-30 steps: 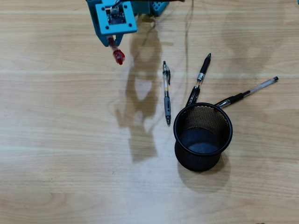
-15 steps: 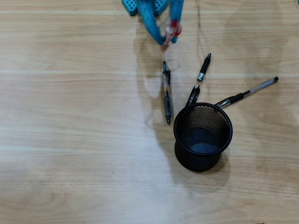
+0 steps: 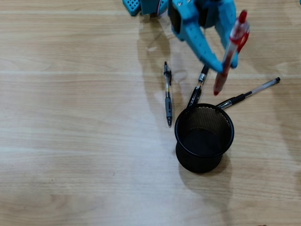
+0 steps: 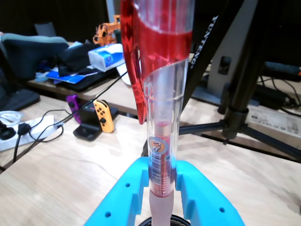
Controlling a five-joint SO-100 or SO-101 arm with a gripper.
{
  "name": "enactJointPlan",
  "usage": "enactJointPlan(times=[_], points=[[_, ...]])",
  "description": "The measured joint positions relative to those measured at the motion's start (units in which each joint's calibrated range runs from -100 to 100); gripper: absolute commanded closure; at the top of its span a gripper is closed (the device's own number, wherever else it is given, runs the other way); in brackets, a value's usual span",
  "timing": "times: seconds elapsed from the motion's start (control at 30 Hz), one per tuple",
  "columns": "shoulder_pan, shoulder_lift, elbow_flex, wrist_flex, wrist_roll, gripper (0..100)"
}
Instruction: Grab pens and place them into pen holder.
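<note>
In the overhead view my blue gripper [image 3: 227, 63] is shut on the red and clear pen [image 3: 230, 52], which hangs tilted with its tip just above and behind the pen holder [image 3: 204, 136], a black mesh cup. The grey and clear pen [image 3: 167, 92] lies left of the cup. The all-black pen [image 3: 196, 92] lies behind the cup, its top hidden by my finger. The clear stick pen [image 3: 254, 89] lies to the right, its tip at the rim. In the wrist view the red pen [image 4: 162, 117] stands between my fingers [image 4: 202, 197], with the cup's rim [image 4: 181, 220] below.
The arm's base [image 3: 141, 5] sits at the top edge of the wooden table [image 3: 70, 141]. In the wrist view, black tripod legs [image 4: 235, 117] stand on the table beyond the gripper, and a cluttered desk with game controllers [image 4: 101, 115] lies at the left.
The gripper has swung from the upper left across to the right with the red pen, ending over the black pen near the holder. The pens on the table and the holder stayed put.
</note>
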Motion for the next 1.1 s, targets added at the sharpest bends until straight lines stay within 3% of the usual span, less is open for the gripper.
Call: enactJointPlan(times=[0.93, 1.1], points=[[3.91, 15.55, 0.09, -1.9, 0.0, 97], [4.38, 15.46, 0.09, -1.9, 0.0, 87]])
